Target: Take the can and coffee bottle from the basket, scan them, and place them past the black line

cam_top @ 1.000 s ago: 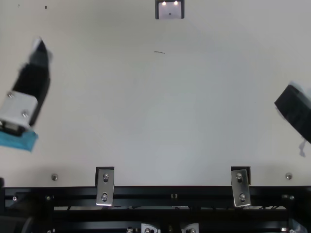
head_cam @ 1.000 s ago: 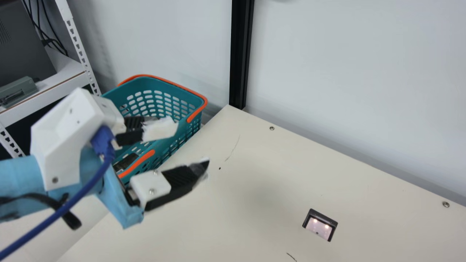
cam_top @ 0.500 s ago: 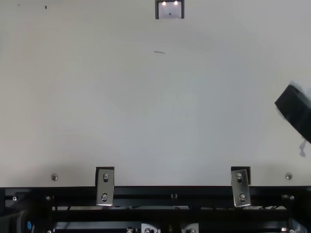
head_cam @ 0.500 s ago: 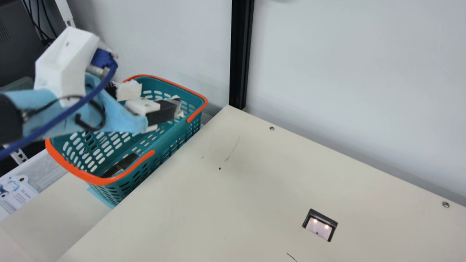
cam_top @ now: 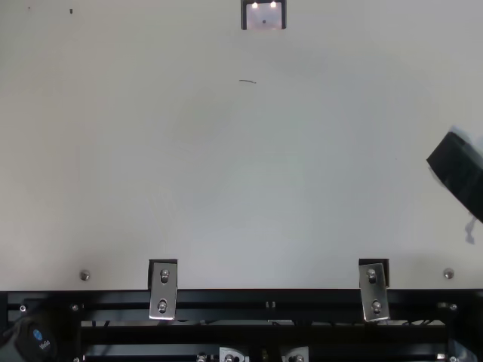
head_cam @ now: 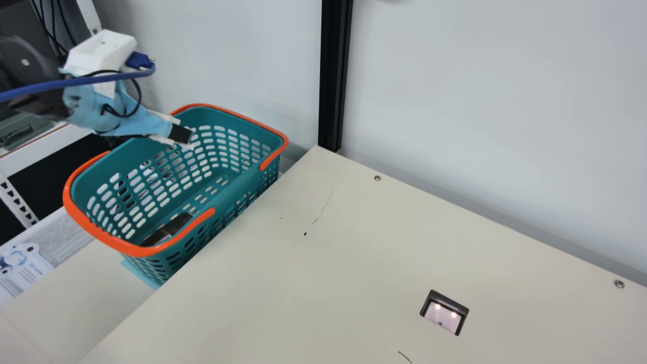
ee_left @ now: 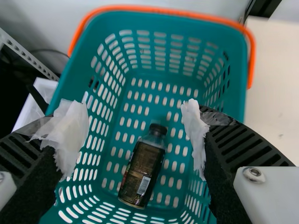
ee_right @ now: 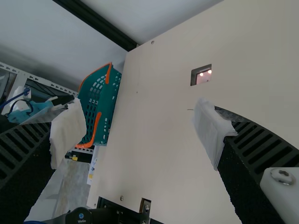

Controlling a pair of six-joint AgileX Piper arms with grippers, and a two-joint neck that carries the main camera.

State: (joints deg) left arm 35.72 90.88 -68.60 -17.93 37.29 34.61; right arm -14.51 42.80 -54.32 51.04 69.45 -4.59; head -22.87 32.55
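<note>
In the main view my left gripper (head_cam: 184,139) is over the far-left rim of the teal basket (head_cam: 237,188). Inside the basket lies a dark bottle (head_cam: 167,230), partly hidden by the near wall. The left wrist view looks down into the basket (ee_left: 84,42), where the coffee bottle (ee_left: 142,172) lies on its side with black cap and barcode label; my left gripper (ee_left: 135,128) stands open above it, nothing between its fingers. My right gripper is at the right edge of the top view (cam_top: 459,170); in the right wrist view the gripper (ee_right: 140,135) is open and holds nothing.
A scanner window (head_cam: 445,313) with two lights is set in the cream table (head_cam: 328,283). A black upright post (head_cam: 333,76) stands at the table's back corner against the wall. Left of the basket is a white metal shelf (head_cam: 30,146).
My left arm has swung away from above the table, back and left to over the basket, leaving the top view except for a dark arm part at lower left. The right gripper has stayed still.
</note>
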